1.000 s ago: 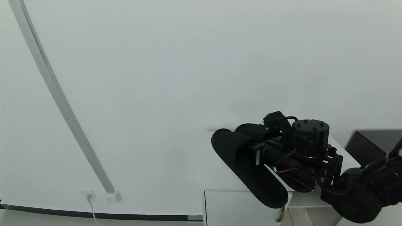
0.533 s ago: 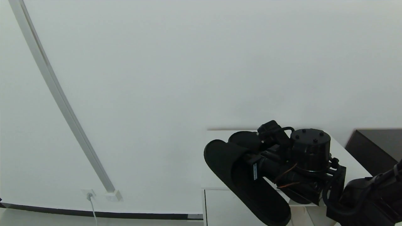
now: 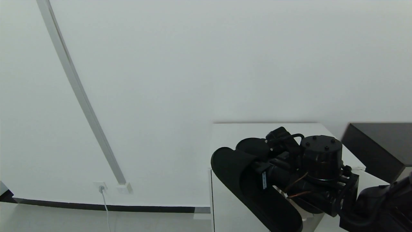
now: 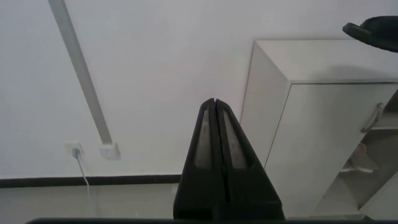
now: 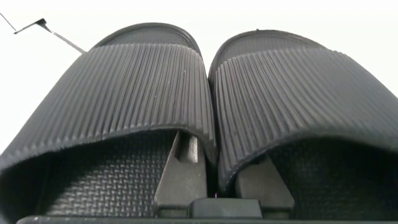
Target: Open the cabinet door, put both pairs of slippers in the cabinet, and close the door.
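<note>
The slippers' (image 5: 149, 93) ribbed straps hide the tips of the right tool (image 5: 217, 179).

Bright, even diffuse light, soft shadows; wall strip (image 3: 84, 100) bows w/ lens distortion; slippers (image 3: 254, 180) near-black silhouette.

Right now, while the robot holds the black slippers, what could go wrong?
The right gripper pinches the black slippers just by their touching inner sides, so one might slide out. They also hang tilted in front of the cabinet, near its open door; lowering them could bump the door.
</note>
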